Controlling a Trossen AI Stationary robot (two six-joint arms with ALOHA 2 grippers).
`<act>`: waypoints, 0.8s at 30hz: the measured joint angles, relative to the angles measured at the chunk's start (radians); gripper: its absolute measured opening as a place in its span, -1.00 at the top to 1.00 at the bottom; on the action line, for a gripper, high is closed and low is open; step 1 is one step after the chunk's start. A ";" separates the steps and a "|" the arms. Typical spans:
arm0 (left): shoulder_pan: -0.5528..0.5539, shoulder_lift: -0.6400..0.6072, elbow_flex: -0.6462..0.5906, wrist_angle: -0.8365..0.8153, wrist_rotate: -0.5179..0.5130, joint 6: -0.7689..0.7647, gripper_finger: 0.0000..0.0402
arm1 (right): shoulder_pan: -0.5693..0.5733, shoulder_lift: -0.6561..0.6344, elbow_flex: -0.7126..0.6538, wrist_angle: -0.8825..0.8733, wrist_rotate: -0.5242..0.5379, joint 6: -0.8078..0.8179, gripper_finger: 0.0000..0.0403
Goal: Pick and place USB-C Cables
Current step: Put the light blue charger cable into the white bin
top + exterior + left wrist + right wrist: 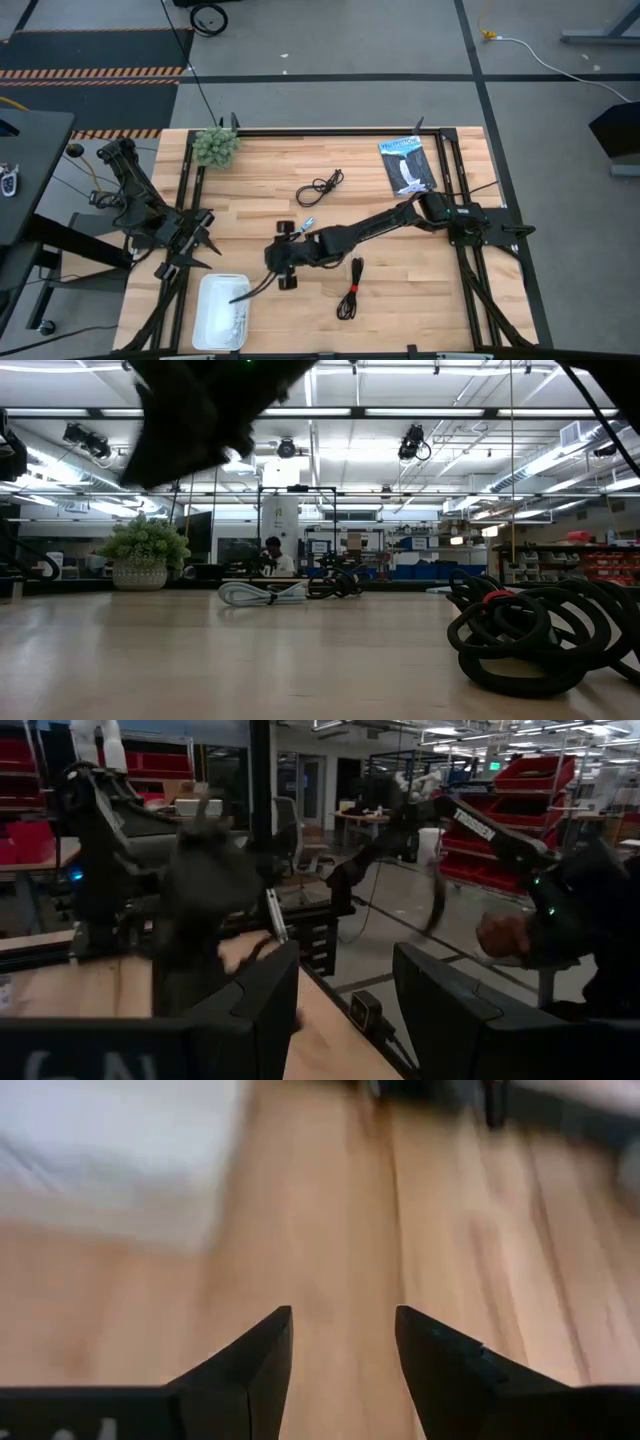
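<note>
My right gripper [279,262] [343,1315] hovers open over the table's near middle, just right of the white tray [208,325], with only bare wood between its fingers. Its thin black fingers stretch toward the tray's right rim. A pale cable [236,319] lies in the tray. On the wood lie a black coiled cable [321,187] [335,585], a short pale cable [308,224] [262,593] and a black cable with a red tie [350,290] [520,632]. My left gripper [200,240] [345,948] waits open at the left edge.
A blue-and-white flat packet [405,165] lies at the far right and a small potted plant [215,147] [146,563] stands at the far left corner. Black frame rails [187,180] run along the table's sides. Bare wood [420,290] lies near right.
</note>
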 joint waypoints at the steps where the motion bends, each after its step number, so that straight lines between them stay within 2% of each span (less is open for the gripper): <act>1: 0.000 0.000 0.000 -0.002 0.000 -0.001 0.14 | -0.013 0.005 -0.004 -0.036 -0.002 0.020 0.08; 10: 0.000 0.000 0.000 -0.041 0.001 -0.053 0.14 | -0.110 -0.001 -0.168 -0.085 -0.037 0.092 0.08; 17: 0.000 0.000 0.000 -0.067 0.001 -0.060 0.14 | -0.136 -0.060 -0.252 -0.035 -0.046 0.087 0.08; 24: 0.000 0.008 0.000 -0.104 0.001 -0.135 0.14 | -0.156 -0.135 -0.310 -0.029 -0.081 0.098 0.08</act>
